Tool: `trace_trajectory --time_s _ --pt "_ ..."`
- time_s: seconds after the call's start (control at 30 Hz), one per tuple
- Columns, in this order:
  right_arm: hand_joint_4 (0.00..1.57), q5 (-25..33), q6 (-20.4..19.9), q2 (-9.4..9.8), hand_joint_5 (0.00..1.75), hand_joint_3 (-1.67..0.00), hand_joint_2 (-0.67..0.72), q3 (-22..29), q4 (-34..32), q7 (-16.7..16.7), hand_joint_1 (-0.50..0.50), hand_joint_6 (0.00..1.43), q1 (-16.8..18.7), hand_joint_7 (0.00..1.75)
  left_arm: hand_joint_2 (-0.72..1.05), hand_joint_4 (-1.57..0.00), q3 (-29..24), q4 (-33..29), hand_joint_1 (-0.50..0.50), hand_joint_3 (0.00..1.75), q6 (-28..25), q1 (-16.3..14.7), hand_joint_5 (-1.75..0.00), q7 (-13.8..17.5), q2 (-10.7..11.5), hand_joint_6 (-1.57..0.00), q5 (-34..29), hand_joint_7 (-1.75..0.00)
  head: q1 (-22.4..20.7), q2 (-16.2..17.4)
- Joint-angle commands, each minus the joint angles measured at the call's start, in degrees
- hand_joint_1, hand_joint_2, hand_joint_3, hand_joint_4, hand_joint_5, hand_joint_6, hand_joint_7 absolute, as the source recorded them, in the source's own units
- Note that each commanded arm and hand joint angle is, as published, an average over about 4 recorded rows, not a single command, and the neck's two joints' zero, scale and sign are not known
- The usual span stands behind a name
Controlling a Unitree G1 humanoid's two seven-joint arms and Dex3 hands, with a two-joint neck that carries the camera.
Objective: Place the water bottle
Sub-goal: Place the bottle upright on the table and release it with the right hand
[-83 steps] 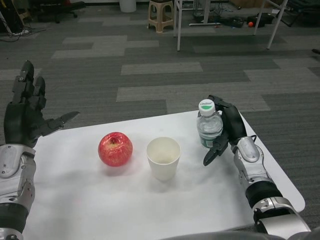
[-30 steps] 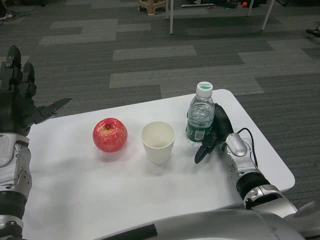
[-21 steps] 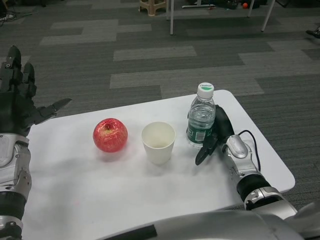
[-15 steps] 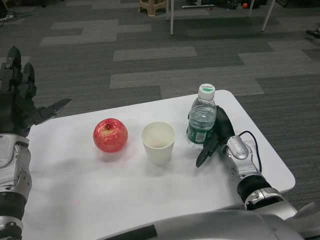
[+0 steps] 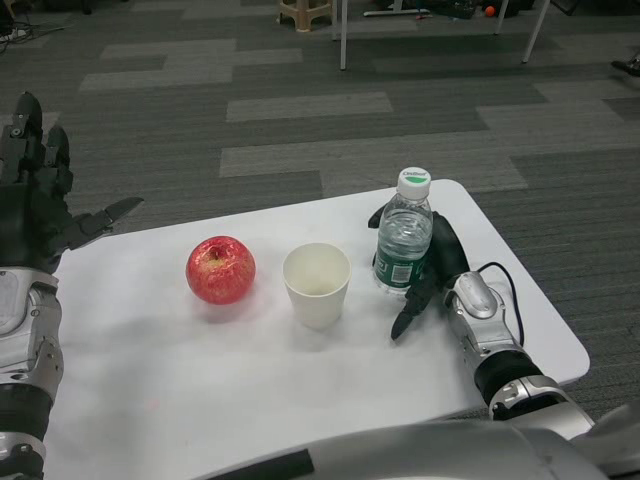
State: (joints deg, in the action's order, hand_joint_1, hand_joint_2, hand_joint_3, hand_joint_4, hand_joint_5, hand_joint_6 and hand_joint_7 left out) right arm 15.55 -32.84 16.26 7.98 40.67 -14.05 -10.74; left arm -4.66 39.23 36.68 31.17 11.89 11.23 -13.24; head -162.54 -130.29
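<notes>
The water bottle [image 5: 404, 246] is clear, with a white cap and a green label. It stands upright at the right of the white table [image 5: 200, 390], just right of the paper cup. My right hand [image 5: 440, 264] wraps it from behind: fingers [image 5: 377, 216] show past the bottle's left side and the thumb points down in front. I cannot tell whether its base touches the table. My left hand [image 5: 38, 212] is raised at the table's far left edge, fingers spread, holding nothing.
A white paper cup [image 5: 316, 285] stands mid-table, close to the bottle's left. A red apple [image 5: 220, 270] lies further left. The table's right edge [image 5: 540, 300] is near my right forearm. Grey carpet and furniture legs lie beyond.
The bottle and my right hand have barely moved, but fingers now show round the bottle's left side. The left hand has stayed put.
</notes>
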Motion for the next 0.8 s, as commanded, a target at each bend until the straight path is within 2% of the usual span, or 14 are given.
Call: trace_trajectory --time_s 0.03,0.07,0.13,0.2,0.23,0.3,0.33,0.4,0.43,0.53,0.67,0.8 --pt "0.98 -1.71 2.34 -0.35 1.55 0.00 0.72 -0.29 2.31 -0.27 -0.46 0.27 2.74 1.13 0.52 0.00 -0.18 -0.47 -0.50 0.09 0.68 -0.85 0.00 -0.46 0.02 -0.03 -0.56 0.00 0.22 -0.05" --pt "0.96 -1.71 2.34 -0.33 1.55 0.00 0.72 -0.26 2.31 -0.29 -0.46 0.19 2.72 1.03 0.54 0.00 -0.18 -0.47 -0.50 0.09 0.68 -0.85 0.00 -0.46 0.02 -0.03 -0.56 0.00 0.31 -0.04" --pt "0.90 -1.73 2.34 -0.29 1.48 0.00 0.72 -0.20 2.26 -0.34 -0.46 0.03 2.67 0.51 0.56 0.00 -0.18 -0.42 -0.50 0.09 0.68 -0.81 0.00 -0.46 0.02 -0.03 -0.56 0.00 0.33 0.02" --pt "0.85 -1.71 2.34 -0.27 1.38 0.00 0.72 -0.02 2.18 -0.36 -0.46 0.00 2.70 0.12 0.54 0.00 -0.22 -0.42 -0.50 0.07 0.68 -0.76 0.00 -0.46 0.02 -0.03 -0.56 0.00 0.22 0.05" --pt "0.78 -1.69 2.34 -0.27 1.28 0.00 0.72 0.11 2.09 -0.36 -0.45 0.00 2.72 0.05 0.52 0.00 -0.22 -0.44 -0.50 0.07 0.68 -0.76 0.00 -0.46 0.02 -0.03 -0.56 0.00 0.21 0.04" --pt "0.61 -1.62 2.34 -0.27 1.04 0.00 0.72 0.40 1.94 -0.36 -0.43 0.00 2.74 0.02 0.54 0.00 -0.20 -0.47 -0.50 0.07 0.68 -0.81 0.00 -0.46 0.02 -0.03 -0.56 0.00 0.17 0.06" --pt "0.53 -1.58 2.34 -0.27 0.85 0.00 0.72 0.55 1.87 -0.38 -0.43 0.00 2.74 0.00 0.54 0.00 -0.20 -0.44 -0.50 0.09 0.68 -0.83 0.00 -0.46 0.02 -0.03 -0.56 0.00 0.22 0.01" --pt "0.44 -1.51 2.32 -0.29 0.61 0.00 0.72 0.68 1.87 -0.43 -0.45 0.00 2.74 0.00 0.54 0.00 -0.22 -0.42 -0.50 0.09 0.68 -0.85 0.00 -0.46 0.02 -0.03 -0.56 0.00 0.25 -0.03" --pt "0.38 -1.49 2.30 -0.31 0.41 0.00 0.72 0.73 1.87 -0.45 -0.46 0.00 2.74 0.00 0.52 0.00 -0.22 -0.42 -0.50 0.09 0.68 -0.85 0.00 -0.46 0.02 -0.03 -0.56 0.00 0.27 -0.04" --pt "0.18 -1.42 2.03 -0.35 0.02 0.00 0.72 0.75 1.80 -0.45 -0.44 0.00 2.74 0.00 0.52 0.00 -0.20 -0.47 -0.50 0.09 0.72 -0.85 0.00 -0.46 0.02 -0.03 -0.56 0.00 0.25 -0.21" --pt "0.01 -1.31 1.15 -0.35 0.00 0.00 0.72 0.81 1.87 -0.45 -0.46 0.00 2.74 0.00 0.56 0.00 -0.22 -0.51 -0.50 0.09 0.94 -0.85 0.00 -0.46 0.02 -0.03 -0.60 0.00 0.26 -0.40" --pt "0.00 -1.22 0.23 -0.35 0.00 0.00 0.72 0.90 1.83 -0.45 -0.46 0.00 2.96 0.00 0.56 0.00 -0.18 -0.51 -0.50 0.09 1.20 -0.90 0.00 -0.55 0.02 -0.03 -0.64 0.00 0.31 -0.47"
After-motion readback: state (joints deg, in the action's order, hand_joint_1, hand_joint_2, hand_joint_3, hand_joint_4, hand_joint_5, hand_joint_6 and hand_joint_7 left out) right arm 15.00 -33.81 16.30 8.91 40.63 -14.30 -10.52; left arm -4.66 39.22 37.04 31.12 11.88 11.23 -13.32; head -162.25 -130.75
